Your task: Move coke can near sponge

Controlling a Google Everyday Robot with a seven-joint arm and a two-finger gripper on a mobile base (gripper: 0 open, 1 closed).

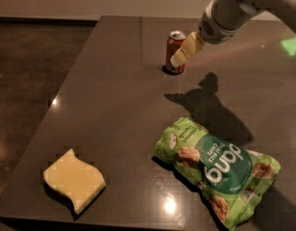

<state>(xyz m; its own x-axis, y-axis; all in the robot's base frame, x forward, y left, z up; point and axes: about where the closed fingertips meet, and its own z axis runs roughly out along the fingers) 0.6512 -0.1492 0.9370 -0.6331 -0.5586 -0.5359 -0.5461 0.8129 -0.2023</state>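
**At the coke can's side: jaws slanted across it**

At the far end of the table, the coke can stands upright. The pale yellow jaws slant down from the arm and overlap the can's right half as seen, tips still high above the table. Whether they touch it cannot be told, but they are fully open. The sponge lies flat, well apart from the can, toward the near edge. A green chip bag lies nearer the can.

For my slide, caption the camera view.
Gripper beside upright coke can at table's far end; sponge and green chip bag lie nearer.
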